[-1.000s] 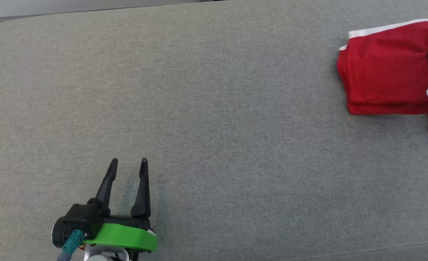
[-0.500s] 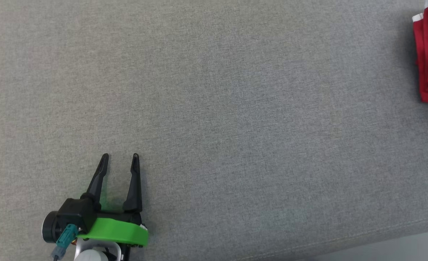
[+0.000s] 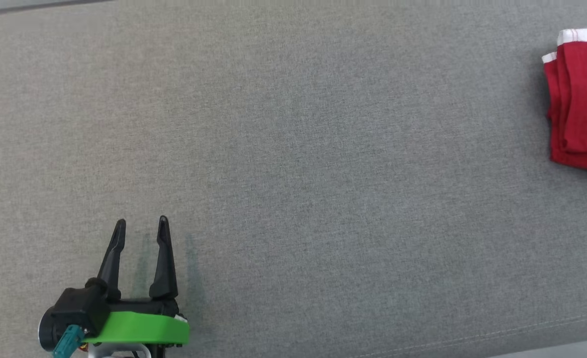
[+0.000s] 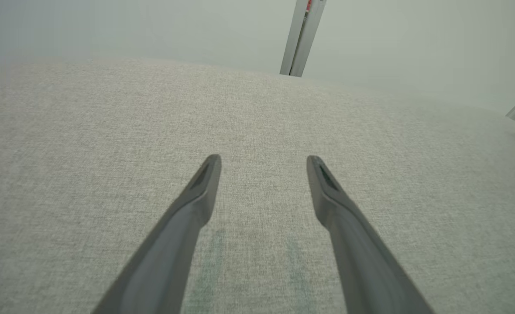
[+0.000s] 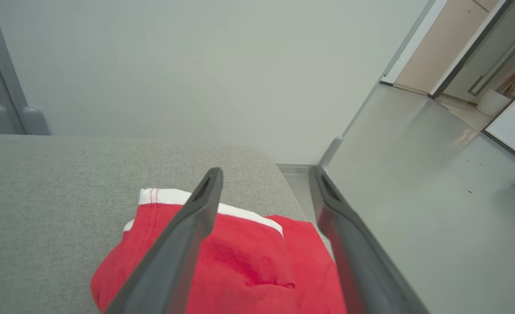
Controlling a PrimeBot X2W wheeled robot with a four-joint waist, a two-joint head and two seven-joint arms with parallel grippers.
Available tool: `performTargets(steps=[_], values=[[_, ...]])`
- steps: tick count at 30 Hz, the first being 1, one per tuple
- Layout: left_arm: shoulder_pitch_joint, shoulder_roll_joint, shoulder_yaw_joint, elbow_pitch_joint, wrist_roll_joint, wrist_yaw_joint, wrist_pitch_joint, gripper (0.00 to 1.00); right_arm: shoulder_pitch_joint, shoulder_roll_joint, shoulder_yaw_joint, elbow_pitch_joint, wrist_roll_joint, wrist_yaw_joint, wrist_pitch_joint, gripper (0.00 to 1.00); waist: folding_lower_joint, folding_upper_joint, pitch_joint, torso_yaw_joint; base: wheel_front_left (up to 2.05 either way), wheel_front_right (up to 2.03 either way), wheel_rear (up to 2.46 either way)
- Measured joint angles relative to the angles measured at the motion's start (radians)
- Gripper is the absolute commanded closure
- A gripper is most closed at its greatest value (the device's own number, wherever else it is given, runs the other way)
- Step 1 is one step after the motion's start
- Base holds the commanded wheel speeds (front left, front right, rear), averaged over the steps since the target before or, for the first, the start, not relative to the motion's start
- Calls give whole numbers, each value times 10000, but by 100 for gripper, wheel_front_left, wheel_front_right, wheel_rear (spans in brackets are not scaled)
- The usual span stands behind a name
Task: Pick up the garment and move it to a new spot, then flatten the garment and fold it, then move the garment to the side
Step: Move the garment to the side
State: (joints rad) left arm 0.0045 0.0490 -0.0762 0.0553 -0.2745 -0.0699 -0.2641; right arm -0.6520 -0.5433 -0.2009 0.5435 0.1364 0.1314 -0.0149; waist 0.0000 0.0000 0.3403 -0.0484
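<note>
Looking along my right pincer (image 5: 266, 171), I see the garment (image 5: 248, 261) lying just below its fingers. It reaches under the left finger and across the gap towards the right one, close to the rounded end of the grey fabric surface (image 5: 43, 196). I cannot tell whether either finger touches the cloth. In the head view the garment (image 3: 579, 99) sits far out to the right of my left pincer (image 3: 141, 222) and further forward, well apart from it. It is red with a white band along one edge, folded into a compact stack of several layers, with a small crease on its top face. The right pincer's fingers stand wide apart and grip nothing. The left pincer (image 4: 264, 159) is spread just as wide and is empty, low over the grey fabric.
</note>
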Motion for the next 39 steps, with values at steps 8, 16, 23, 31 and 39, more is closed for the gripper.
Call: performTargets(steps=[8,16,23,31,39], values=[[727,0,249,-115,-159,322,0,0,2948,999,1005,-2006,380,0,-1507,0,0,0,-1111,230,0,0,0],[1424,-2,453,378,-123,612,0,0,5288,2661,1691,-2778,-267,0,-2424,0,-1,0,-2258,539,0,0,0],[1446,-2,527,617,155,748,0,0,6965,4023,1622,-4086,-928,0,-2468,0,-1,0,-2796,1088,0,0,0],[1598,-2,453,828,165,564,0,0,7966,4698,1521,-4715,-1078,0,-2470,0,-1,0,-3370,1420,0,0,0],[1610,-2,397,876,113,397,0,0,8106,4861,1413,-4926,-1175,0,-2470,0,-1,0,-3628,1318,0,0,0]])
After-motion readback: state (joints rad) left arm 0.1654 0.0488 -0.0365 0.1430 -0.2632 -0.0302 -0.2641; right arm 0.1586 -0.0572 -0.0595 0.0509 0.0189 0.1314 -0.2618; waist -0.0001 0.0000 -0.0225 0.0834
